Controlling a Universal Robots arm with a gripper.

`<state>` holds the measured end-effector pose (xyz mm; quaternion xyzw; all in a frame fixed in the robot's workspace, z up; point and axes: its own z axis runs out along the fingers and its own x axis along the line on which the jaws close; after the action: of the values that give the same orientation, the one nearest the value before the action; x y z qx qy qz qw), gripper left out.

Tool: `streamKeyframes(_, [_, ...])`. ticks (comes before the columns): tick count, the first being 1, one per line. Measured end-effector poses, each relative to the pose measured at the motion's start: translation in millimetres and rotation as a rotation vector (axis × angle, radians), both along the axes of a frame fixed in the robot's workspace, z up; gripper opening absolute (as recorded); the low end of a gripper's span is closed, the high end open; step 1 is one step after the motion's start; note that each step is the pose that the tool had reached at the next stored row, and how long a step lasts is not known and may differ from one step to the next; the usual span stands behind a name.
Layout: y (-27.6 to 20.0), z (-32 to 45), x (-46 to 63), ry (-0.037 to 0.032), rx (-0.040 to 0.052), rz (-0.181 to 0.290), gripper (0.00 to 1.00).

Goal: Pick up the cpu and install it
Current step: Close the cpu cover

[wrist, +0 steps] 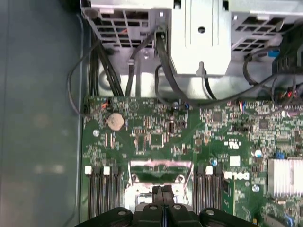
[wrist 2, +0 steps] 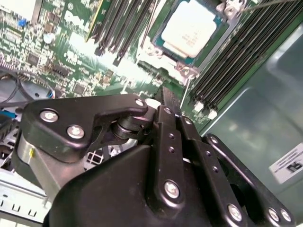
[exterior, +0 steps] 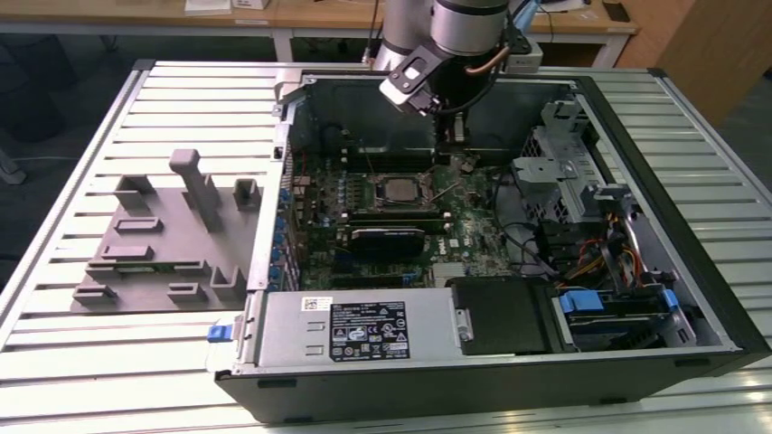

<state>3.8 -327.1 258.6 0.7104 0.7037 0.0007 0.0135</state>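
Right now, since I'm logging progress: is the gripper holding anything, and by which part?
Nothing is held. The gripper is shut and empty; the cpu lies on the motherboard, apart from it.

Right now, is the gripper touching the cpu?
Apart. In the second wrist view the cpu sits in its socket, and green board shows between it and the tips of the shut gripper.
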Motion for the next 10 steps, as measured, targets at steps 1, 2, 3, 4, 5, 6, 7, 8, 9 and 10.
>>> streamKeyframes(1, [0.0,0.0,2.2,0.0003,0.0,0.0,0.11])
streamKeyframes(2, [0.1,0.0,4.6,0.0005,-0.0001,0.0,0.11])
streamKeyframes(3, [0.1,0.1,6.7,0.0008,-0.0002,0.0,0.11])
streamKeyframes(4, [0.2,0.1,8.9,0.001,-0.0002,0.0,0.11])
streamKeyframes(5, [0.2,0.1,10.9,0.0011,-0.0003,0.0,0.11])
streamKeyframes(6, [0.3,0.1,12.9,0.0012,-0.0002,0.0,0.11])
streamKeyframes(7, [0.3,0.0,14.9,0.0013,-0.0001,0.0,0.11])
streamKeyframes(8, [0.4,0.0,16.9,0.0014,-0.0001,0.0,0.11])
streamKeyframes(9, [0.5,0.0,19.2,0.0015,0.0,0.0,0.11])
streamKeyframes(10, [0.6,0.0,21.6,0.0017,0.0,0.0,0.11])
